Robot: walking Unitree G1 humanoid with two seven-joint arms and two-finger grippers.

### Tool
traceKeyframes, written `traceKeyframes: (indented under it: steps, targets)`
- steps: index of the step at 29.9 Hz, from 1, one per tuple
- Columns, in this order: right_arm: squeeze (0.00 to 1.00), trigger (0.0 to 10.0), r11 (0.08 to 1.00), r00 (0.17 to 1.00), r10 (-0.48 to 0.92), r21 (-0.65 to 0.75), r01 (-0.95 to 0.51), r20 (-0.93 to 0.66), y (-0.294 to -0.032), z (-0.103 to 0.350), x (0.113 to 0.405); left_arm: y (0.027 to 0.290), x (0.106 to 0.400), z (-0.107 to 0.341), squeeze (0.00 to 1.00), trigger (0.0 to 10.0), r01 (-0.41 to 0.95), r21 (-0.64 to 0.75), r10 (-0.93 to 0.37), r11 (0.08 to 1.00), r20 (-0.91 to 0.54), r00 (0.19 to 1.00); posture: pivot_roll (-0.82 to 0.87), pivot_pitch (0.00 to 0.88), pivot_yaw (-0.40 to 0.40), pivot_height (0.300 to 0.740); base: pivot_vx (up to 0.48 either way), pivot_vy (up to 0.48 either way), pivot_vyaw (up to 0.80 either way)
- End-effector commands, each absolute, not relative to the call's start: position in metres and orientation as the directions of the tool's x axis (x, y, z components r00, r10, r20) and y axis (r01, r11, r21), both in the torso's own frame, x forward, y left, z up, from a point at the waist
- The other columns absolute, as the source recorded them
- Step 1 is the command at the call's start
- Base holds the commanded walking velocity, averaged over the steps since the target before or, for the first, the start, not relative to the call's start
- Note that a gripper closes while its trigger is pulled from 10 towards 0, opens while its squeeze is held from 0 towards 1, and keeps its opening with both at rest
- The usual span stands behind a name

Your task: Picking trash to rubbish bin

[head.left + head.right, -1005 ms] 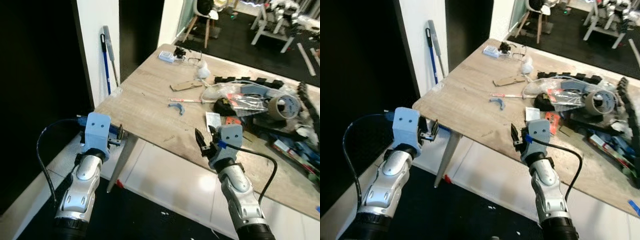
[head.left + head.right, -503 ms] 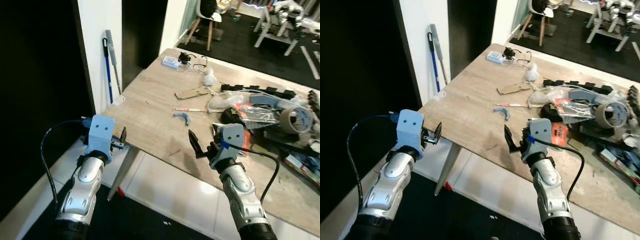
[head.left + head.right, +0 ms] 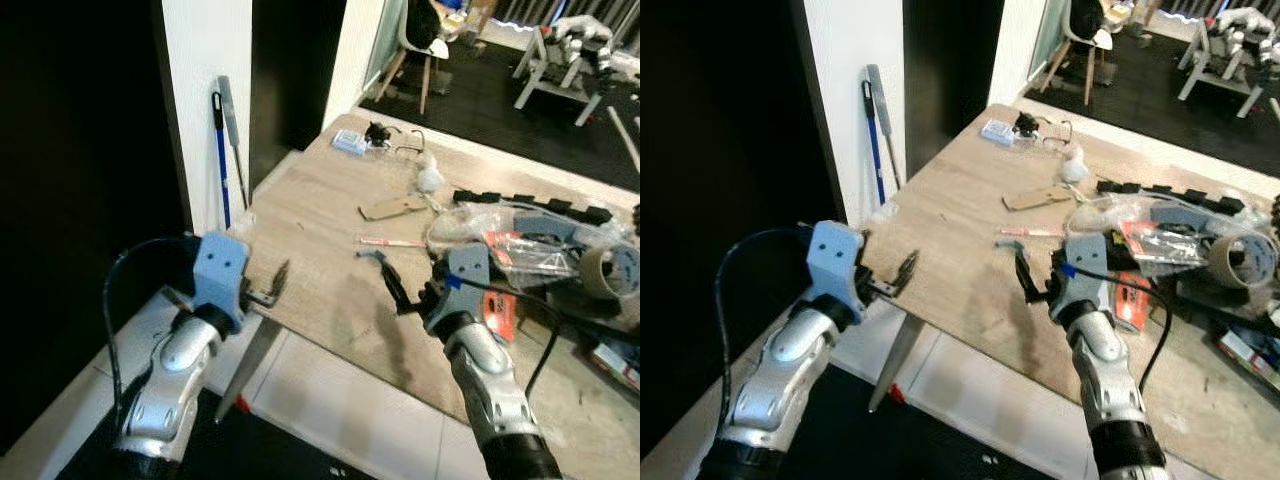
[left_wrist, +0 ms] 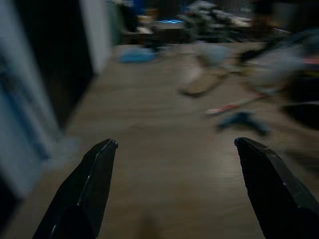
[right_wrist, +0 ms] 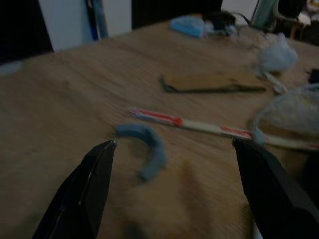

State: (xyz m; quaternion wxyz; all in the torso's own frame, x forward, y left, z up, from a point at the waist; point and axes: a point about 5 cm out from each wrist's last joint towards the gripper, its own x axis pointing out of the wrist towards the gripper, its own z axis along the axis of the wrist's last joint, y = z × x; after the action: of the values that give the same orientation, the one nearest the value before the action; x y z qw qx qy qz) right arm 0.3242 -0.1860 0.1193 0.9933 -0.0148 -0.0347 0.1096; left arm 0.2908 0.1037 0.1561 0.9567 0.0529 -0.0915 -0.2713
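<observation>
On the wooden table (image 3: 310, 225) lie bits of trash: a small blue curved plastic piece (image 5: 145, 143), a red-and-white stick (image 5: 199, 124), a flat cardboard scrap (image 3: 393, 208) and a white crumpled tissue (image 3: 432, 180). My right gripper (image 3: 396, 290) is open and hovers low over the table, just short of the blue piece (image 3: 366, 255). The left gripper (image 3: 272, 287) is open with nothing between its fingers, at the table's near left corner. The left wrist view is blurred and looks across the tabletop toward the blue piece (image 4: 241, 119).
A clear plastic bag (image 3: 510, 235) of clutter, a tape roll (image 3: 612, 268) and an orange packet (image 3: 497, 312) crowd the table's right side. A blue-handled mop (image 3: 226, 150) leans on the white wall at left. A chair (image 3: 420, 45) stands beyond the table.
The camera has come closer to the table. Both grippers have moved forward: the right one out over the tabletop toward the blue piece, the left one up to the table corner.
</observation>
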Motion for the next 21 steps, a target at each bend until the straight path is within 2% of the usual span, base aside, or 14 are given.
traceKeyframes:
  steps: [1,9,13,19,21]
  targets:
    - [0.00,10.0,0.976,0.975,0.217,-0.029,-0.215,0.047,-0.191,0.119,0.327,0.097,0.285,0.154,0.00,10.0,0.560,0.149,-0.578,0.815,0.138,0.805,-0.01,0.076,-0.103,0.740,0.322,0.000,0.00]
    - [0.00,10.0,0.973,0.973,0.227,-0.035,-0.226,0.030,-0.194,0.121,0.332,0.096,0.284,0.155,0.00,10.0,0.583,0.146,-0.600,0.799,0.135,0.789,-0.01,0.080,-0.105,0.740,0.323,0.000,0.00]
    - [0.00,10.0,0.964,0.965,0.261,-0.047,-0.262,-0.031,-0.194,0.117,0.335,0.095,0.279,0.153,0.00,10.0,0.625,0.147,-0.641,0.766,0.115,0.759,-0.01,0.084,-0.104,0.740,0.322,0.000,0.00]
    - [0.00,10.0,0.961,0.960,0.271,-0.037,-0.274,-0.062,-0.193,0.113,0.334,0.095,0.278,0.152,0.00,10.0,0.636,0.149,-0.651,0.757,0.108,0.751,-0.01,0.089,-0.102,0.740,0.321,0.000,0.00]
    - [0.00,10.0,0.958,0.953,0.278,-0.043,-0.284,-0.117,-0.193,0.107,0.333,0.096,0.278,0.151,0.00,10.0,0.638,0.154,-0.654,0.754,0.095,0.750,-0.01,0.091,-0.102,0.740,0.313,0.000,0.00]
